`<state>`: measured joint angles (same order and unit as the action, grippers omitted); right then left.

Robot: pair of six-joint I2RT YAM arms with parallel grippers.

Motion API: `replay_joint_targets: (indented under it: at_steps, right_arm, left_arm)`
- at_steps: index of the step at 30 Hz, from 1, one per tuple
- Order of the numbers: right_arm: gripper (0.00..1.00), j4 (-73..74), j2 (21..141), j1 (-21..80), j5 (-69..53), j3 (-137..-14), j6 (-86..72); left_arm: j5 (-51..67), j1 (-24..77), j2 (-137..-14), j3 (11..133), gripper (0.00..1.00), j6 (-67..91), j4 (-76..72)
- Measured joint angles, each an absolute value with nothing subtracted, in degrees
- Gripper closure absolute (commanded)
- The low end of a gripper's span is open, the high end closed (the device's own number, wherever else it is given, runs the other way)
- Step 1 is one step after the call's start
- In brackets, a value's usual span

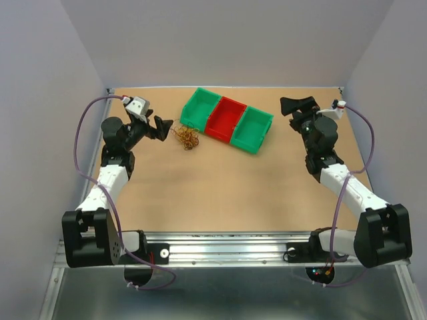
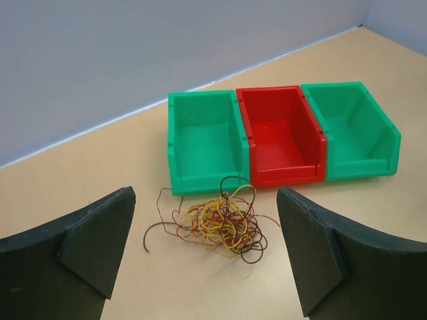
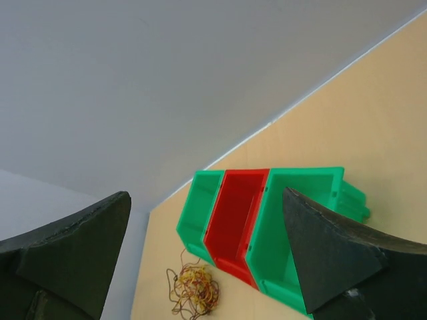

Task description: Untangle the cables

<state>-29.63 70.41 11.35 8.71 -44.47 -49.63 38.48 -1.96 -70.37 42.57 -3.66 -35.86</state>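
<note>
The left gripper (image 2: 205, 200) is held wide open near the cables (image 2: 223, 223), clumped on the counter (image 2: 100, 173) just beside a green bin (image 2: 203, 143), the right gripper (image 1: 298, 105) is spread wide well apart, so the first reach is judged in hand and one loose strand must be pinched.

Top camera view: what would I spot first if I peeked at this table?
The bright bins jump out first: a red bin squeezed between the left green bin and the right green bin, in a slanted row at the far middle of the table. Just left of them lies a small curly clump of cables, yellow, red and dark. The left gripper hangs open beside it; the right gripper is open at the far right.
</note>
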Motion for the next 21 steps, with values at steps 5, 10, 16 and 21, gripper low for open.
replay_joint_targets:
  at_steps: [5, 10, 16, 21]
  right_arm:
    - [0.00, -30.2, 70.8, 11.4, 5.2, -44.4, -52.6]
    - [0.00, -29.8, 70.8, 11.7, 0.6, -44.4, -49.7]
    - [0.00, -22.9, 71.3, 12.5, -5.3, -46.6, -40.5]
    - [0.00, -19.9, 71.2, 12.5, -6.4, -46.9, -34.1]
  left_arm:
    - [32.4, -0.4, -71.1, 44.1, 0.01, -4.3, -30.4]
    - [24.6, 7.0, -72.6, 44.2, 0.01, -7.6, -28.3]
    - [17.9, 12.4, -84.3, 48.8, 0.01, -11.7, -25.9]
    - [15.3, 13.4, -96.0, 55.6, 0.04, -13.2, -21.1]
